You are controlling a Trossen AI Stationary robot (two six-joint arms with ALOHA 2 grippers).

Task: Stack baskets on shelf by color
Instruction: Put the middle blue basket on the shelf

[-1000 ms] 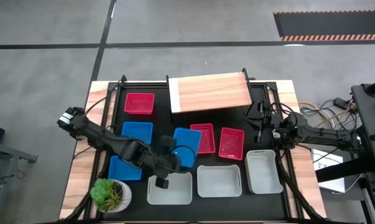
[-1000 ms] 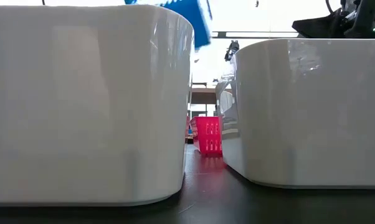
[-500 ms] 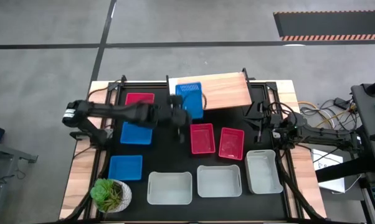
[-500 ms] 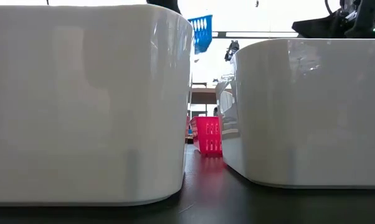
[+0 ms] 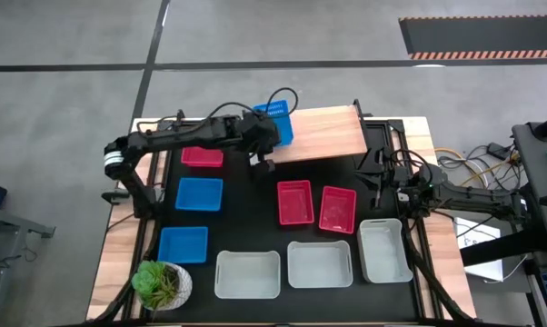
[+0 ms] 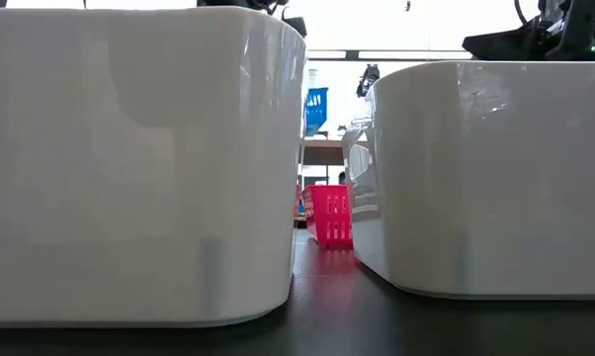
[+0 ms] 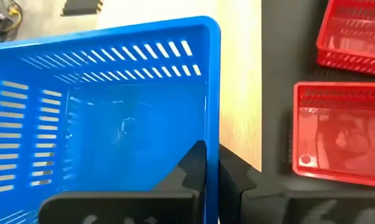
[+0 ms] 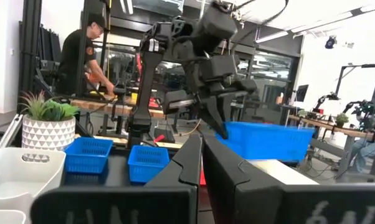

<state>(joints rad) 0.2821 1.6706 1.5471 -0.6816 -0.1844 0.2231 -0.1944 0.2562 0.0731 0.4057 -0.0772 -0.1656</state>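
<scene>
Workshop with a grey concrete floor

The floor (image 5: 283, 32) is crossed by dark seams, with a black mat (image 5: 481, 34) edged in hazard stripes at one corner. Cables (image 5: 473, 168) trail beside the table (image 5: 117, 218). Farther back, a person (image 8: 81, 53) stands at a bench (image 8: 113, 104) under bright ceiling lights (image 8: 128, 5).

the tabletop (image 5: 255, 195) is black with pale wood strips along its left and right edges. directly on it lie two blue baskets (image 5: 199, 193) (image 5: 183, 244) on the left, a red basket (image 5: 202, 155) behind them, two more red baskets (image 5: 294, 202) (image 5: 337, 209) near the middle, three white baskets (image 5: 247, 274) (image 5: 320, 264) (image 5: 384, 251) along the front edge, and a potted plant (image 5: 160, 284) at the front left corner. the light-wood shelf (image 5: 323, 133) stands at the back.
</scene>
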